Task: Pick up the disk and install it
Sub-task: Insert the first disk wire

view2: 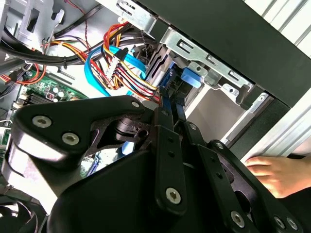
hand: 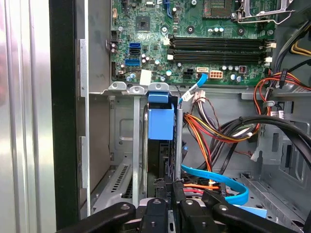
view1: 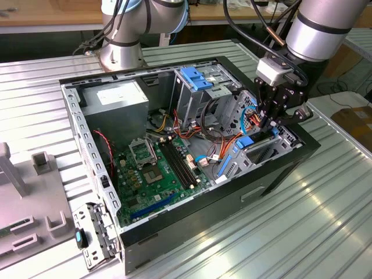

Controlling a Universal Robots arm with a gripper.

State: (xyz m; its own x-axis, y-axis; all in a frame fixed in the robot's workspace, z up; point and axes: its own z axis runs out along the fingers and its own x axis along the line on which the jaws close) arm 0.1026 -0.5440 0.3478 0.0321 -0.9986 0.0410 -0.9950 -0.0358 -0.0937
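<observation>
Currently 1 gripper (view1: 272, 123) is down inside the open PC case (view1: 192, 224), at the case's corner nearest the exterior view's right, fingers narrow and clamped on 1 disk (hand: 160, 124). In the first wrist view the disk stands on edge in a metal drive bay (hand: 127, 145), blue carrier tab up, between 2 bay walls, just beside the case's black side wall. In the exterior view the disk's blue carrier (view1: 247, 141) shows directly below the gripper. In the second wrist view the gripper (view2: 172, 104) has both black fingers (view2: 166, 141) close together w/ the blue carrier edge between them. 1 motherboard (view1: 160, 174) lies on the case floor, approx. center. 1 grey cage w/ light-blue top (view1: 197, 87) stands near the case's far edge. 1 person's hand (view2: 274, 172) rests outside the case wall, on the ribbed table (view1: 302, 232).
</observation>
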